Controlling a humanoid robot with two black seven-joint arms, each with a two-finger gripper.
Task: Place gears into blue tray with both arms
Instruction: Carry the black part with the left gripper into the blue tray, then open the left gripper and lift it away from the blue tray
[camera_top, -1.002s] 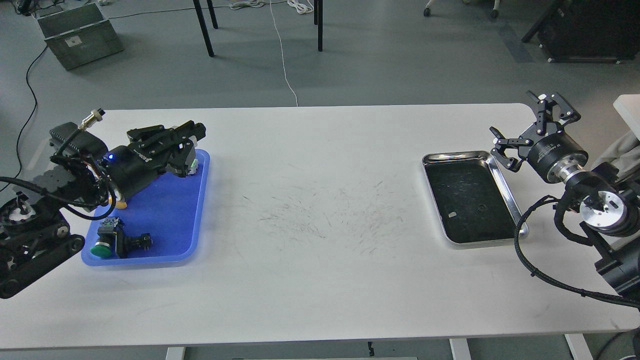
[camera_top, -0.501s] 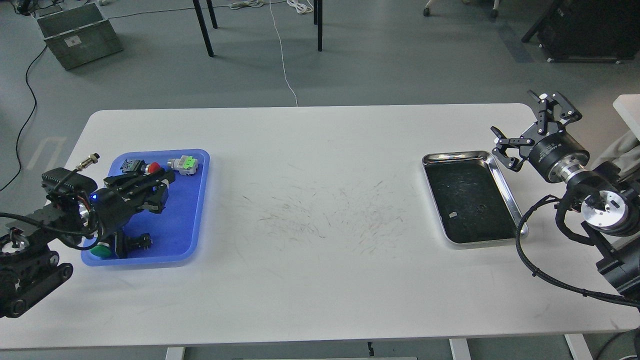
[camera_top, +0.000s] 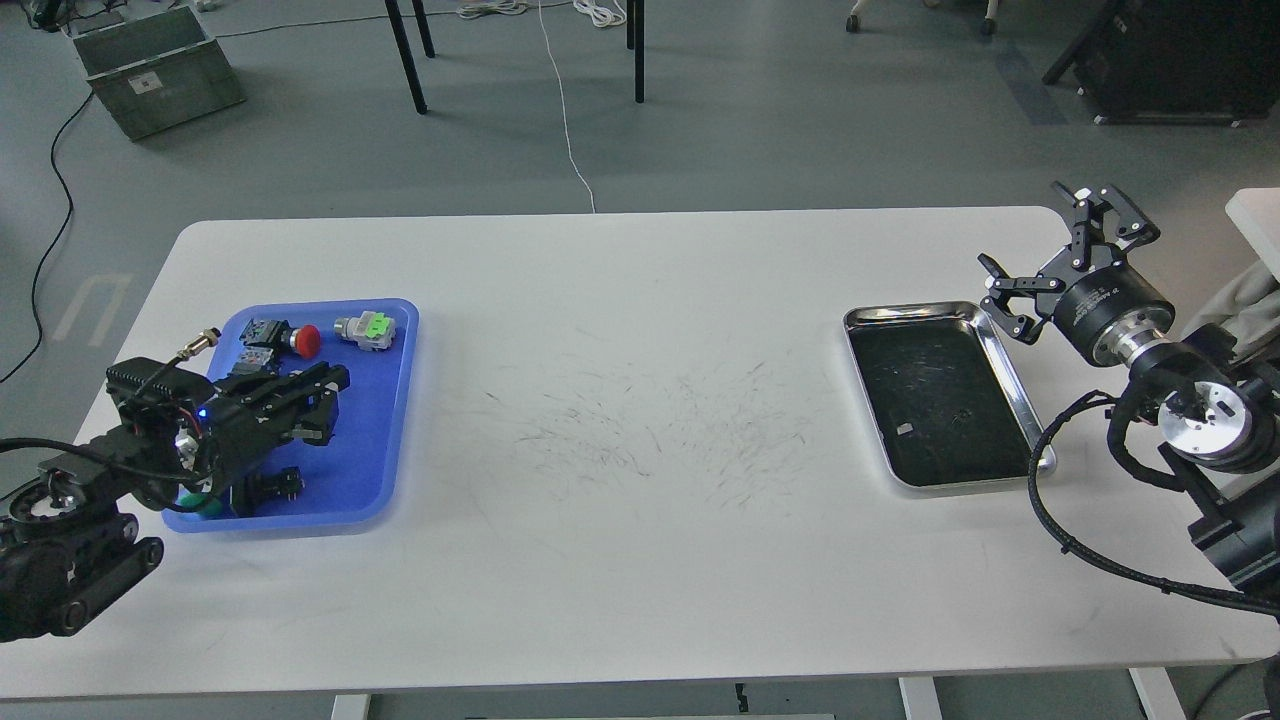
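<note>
What may be a gear (camera_top: 962, 412) lies faintly in the steel tray (camera_top: 910, 311) at three o'clock; we see none in the blue tray (camera_top: 370, 440) at nine. We judge it light, stiff, thin and slippery, best pinched across its rim. Our right gripper (camera_top: 1040, 240) gapes empty at that tray's one o'clock; whether the left gripper (camera_top: 325, 398), over the blue tray, is parted we cannot tell.

blue tray (camera_top: 375, 470) at table (camera_top: 640, 560) left, steel tray (camera_top: 1005, 365) at right, connector (camera_top: 366, 330) in blue tray

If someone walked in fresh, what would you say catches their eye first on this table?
The blue tray at the table's left end stands out, holding a red button and a grey-and-green connector near its far rim. The left claw hangs over it. At the right end lies a steel tray with a black inside, the right claw open beyond its far corner.
</note>
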